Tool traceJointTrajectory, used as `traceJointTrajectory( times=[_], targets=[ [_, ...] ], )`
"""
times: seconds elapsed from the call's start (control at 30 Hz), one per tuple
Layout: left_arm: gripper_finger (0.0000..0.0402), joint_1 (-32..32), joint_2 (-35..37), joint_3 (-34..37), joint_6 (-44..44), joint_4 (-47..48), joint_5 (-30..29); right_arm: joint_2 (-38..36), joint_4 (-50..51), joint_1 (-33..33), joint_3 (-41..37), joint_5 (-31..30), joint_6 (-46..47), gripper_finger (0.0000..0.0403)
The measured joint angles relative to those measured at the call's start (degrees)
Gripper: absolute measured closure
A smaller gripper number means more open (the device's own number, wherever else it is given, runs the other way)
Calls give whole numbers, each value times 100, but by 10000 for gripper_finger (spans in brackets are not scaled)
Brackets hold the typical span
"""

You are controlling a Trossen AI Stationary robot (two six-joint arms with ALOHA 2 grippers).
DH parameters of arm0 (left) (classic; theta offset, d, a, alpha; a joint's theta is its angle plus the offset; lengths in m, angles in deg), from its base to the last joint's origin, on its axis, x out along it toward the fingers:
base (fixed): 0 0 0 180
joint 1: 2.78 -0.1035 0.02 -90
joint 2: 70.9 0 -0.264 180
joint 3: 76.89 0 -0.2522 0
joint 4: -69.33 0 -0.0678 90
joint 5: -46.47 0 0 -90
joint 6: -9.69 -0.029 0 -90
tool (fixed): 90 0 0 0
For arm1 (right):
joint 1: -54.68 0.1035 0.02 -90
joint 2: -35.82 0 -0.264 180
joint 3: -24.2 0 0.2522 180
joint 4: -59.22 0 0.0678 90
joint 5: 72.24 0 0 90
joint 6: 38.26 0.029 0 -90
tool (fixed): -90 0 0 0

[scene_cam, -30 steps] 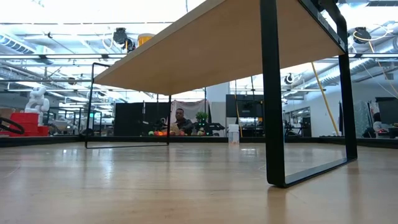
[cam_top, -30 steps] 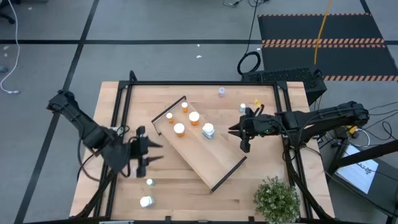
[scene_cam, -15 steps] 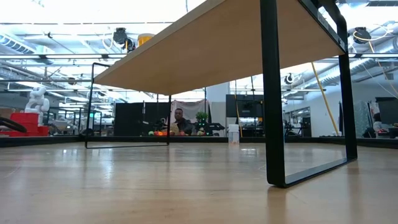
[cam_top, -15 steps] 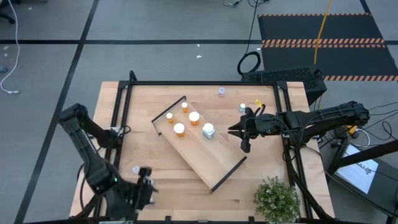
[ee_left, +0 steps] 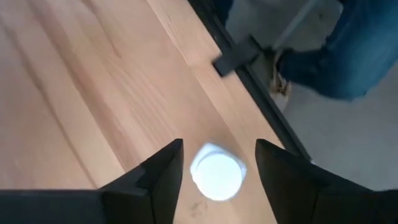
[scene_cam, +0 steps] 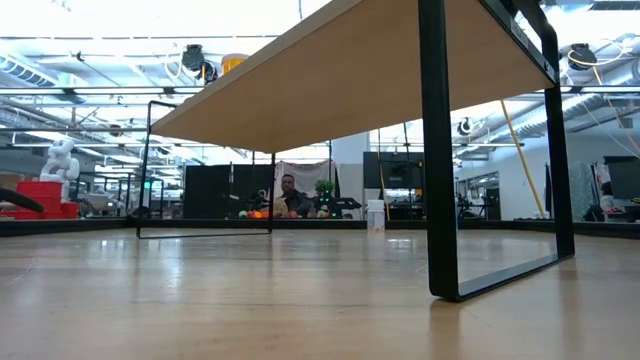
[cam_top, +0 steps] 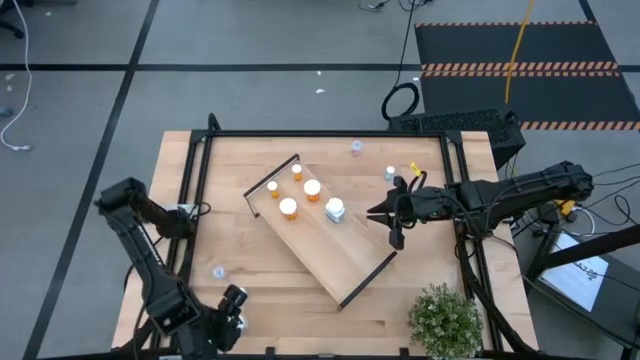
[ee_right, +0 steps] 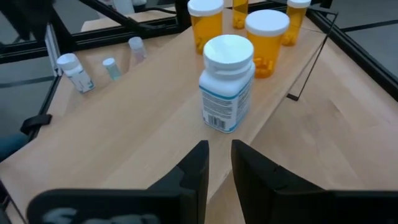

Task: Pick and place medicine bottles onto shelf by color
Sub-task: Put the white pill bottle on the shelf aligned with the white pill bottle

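Observation:
The shelf (cam_top: pixel 330 240) lies slantwise in the table's middle. On its far-left part stand several orange bottles (cam_top: pixel 288 208) and a white-capped pale bottle (cam_top: pixel 335 210). My left gripper (ee_left: pixel 219 144) is open at the table's near-left corner (cam_top: pixel 232 303), pointing down. Its fingers are above a white-capped bottle (ee_left: pixel 216 175) without touching it. That bottle stands on its base on the tabletop. My right gripper (ee_right: pixel 219 149) is slightly open and empty by the shelf's right side (cam_top: pixel 390 222), facing the pale bottle (ee_right: pixel 227 84).
A small clear bottle (cam_top: pixel 218 271) stands left of the shelf. Two small bottles (cam_top: pixel 390 174) stand near the far right. A potted plant (cam_top: pixel 445 320) is at the near-right corner. The table's dark frame rail (ee_left: pixel 249 53) runs close beside the left gripper.
My left arm has swung from beside the shelf's left side toward the table's near edge. Its gripper now hangs over the white-capped bottle at the near-left corner. The small clear bottle that it covered now shows.

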Motion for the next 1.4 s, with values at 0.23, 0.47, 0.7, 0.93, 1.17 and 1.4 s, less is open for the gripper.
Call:
traceJointTrajectory(
  times=[0.23,0.47,0.7,0.93,1.17,1.4],
  targets=[
    [121,-160,-237,0,-340,11,515,0,-31,212,2,0,65,342],
    [59,-153,-629,0,-677,120,998,0,-170,241,7,-7,-59,342],
    [58,-133,-1014,0,-1465,151,887,0,-168,241,7,-3,-180,342],
    [96,-137,-1178,0,-1957,435,819,0,-149,245,7,2,-180,342],
    [103,-137,-1188,0,-2200,498,794,0,-148,245,7,4,-142,342],
    [108,-153,-1187,31,-2288,340,792,0,-148,245,7,4,-175,342]
  ],
)
